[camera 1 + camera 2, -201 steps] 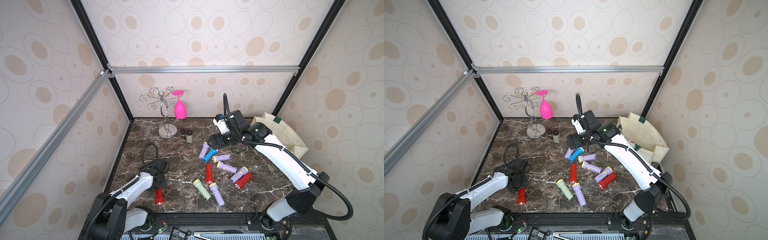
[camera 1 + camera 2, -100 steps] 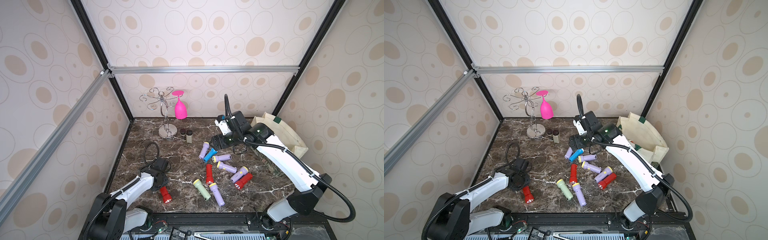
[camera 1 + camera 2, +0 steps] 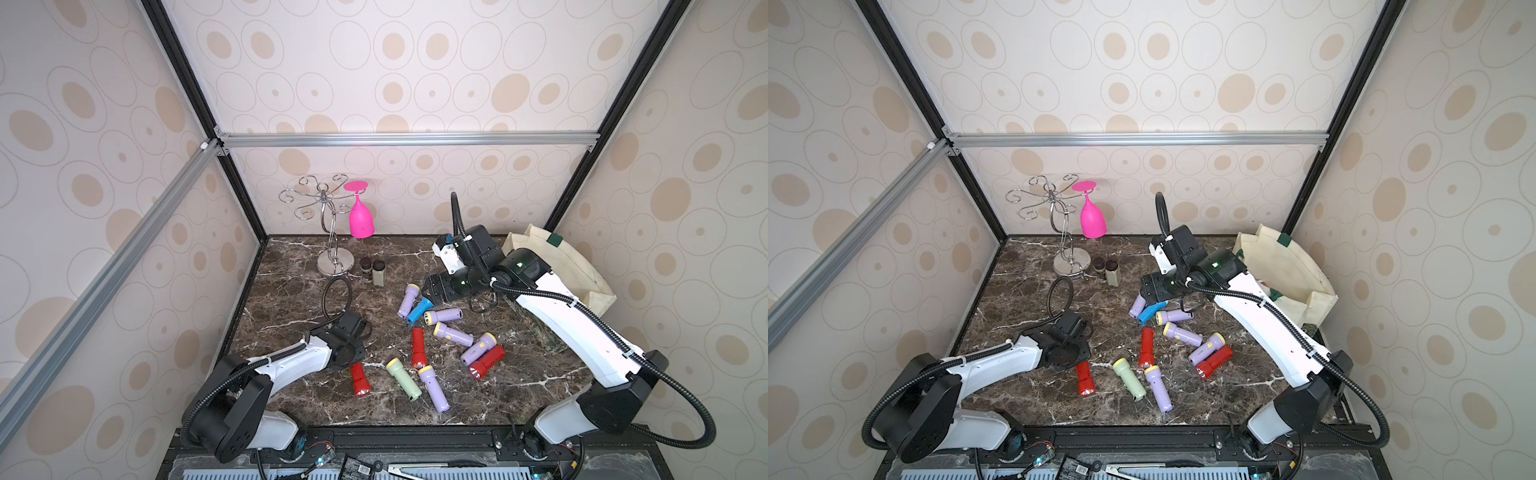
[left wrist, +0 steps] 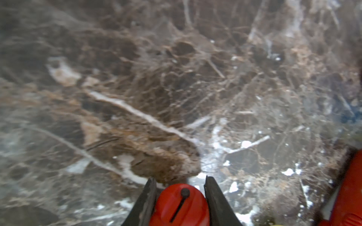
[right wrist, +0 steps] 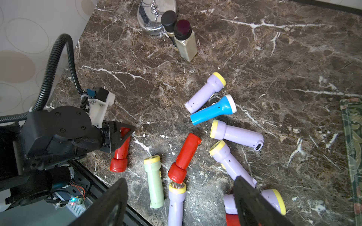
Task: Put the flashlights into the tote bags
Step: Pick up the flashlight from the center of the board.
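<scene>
My left gripper (image 3: 354, 362) is shut on the tail end of a red flashlight (image 3: 360, 379) lying at the front left of the marble table; in the left wrist view its red butt (image 4: 179, 203) sits tight between the jaws of that gripper (image 4: 179, 180). Several more flashlights lie loose mid-table, among them a blue one (image 3: 419, 311), lilac ones (image 3: 453, 334), a second red one (image 3: 417, 348) and a pale green one (image 3: 403, 379). My right gripper (image 3: 432, 291) hangs open above them, holding nothing (image 5: 180, 185). The cream tote bag (image 3: 561, 266) stands at the back right.
A chrome glass rack (image 3: 332, 232) with a pink glass (image 3: 360, 218) stands at the back, two dark-capped jars (image 3: 372, 270) beside it. A green patterned mat (image 5: 352, 137) lies near the bag. The table's front edge is close to the green flashlight.
My left gripper has closed on the red flashlight and moved it to the right, swinging it round. The right gripper has shifted only slightly.
</scene>
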{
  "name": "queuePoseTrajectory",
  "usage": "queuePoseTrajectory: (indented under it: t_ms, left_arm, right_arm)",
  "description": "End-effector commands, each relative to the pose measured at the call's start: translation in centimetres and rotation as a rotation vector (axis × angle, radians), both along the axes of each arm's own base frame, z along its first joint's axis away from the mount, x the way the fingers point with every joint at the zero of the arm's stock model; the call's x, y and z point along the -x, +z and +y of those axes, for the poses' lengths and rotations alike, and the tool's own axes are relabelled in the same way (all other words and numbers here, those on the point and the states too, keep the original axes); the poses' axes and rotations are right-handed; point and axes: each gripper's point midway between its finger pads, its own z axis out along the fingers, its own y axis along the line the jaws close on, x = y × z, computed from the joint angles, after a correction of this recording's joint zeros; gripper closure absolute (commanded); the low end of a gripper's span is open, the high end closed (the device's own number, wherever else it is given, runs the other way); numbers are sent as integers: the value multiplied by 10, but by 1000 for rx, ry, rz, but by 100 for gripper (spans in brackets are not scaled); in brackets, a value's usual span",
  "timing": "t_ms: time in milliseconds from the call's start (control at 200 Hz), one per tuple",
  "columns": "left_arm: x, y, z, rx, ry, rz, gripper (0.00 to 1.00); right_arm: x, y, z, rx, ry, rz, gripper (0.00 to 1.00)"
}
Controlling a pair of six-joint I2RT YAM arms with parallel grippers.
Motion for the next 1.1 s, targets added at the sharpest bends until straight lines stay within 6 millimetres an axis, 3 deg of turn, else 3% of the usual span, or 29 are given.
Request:
queuePoseTrajectory:
  t_ms: [0,365,710,1091]
  left_arm:
    - [-16,16,-19,43,-36,-61,100]
    - [-34,51,-55,226,-110,-248,100]
    - [-43,73,-69,299,-136,-319,100]
    - [-54,138,-83,427,-149,-466,100]
  right_arm:
    - [12,-2,-2,-19,-1,26,14]
    - [37,-25,26,-186,87,165,16]
    - [59,-49,44,-306,192,237,18]
    - [75,-44,59,-462,303,219,18]
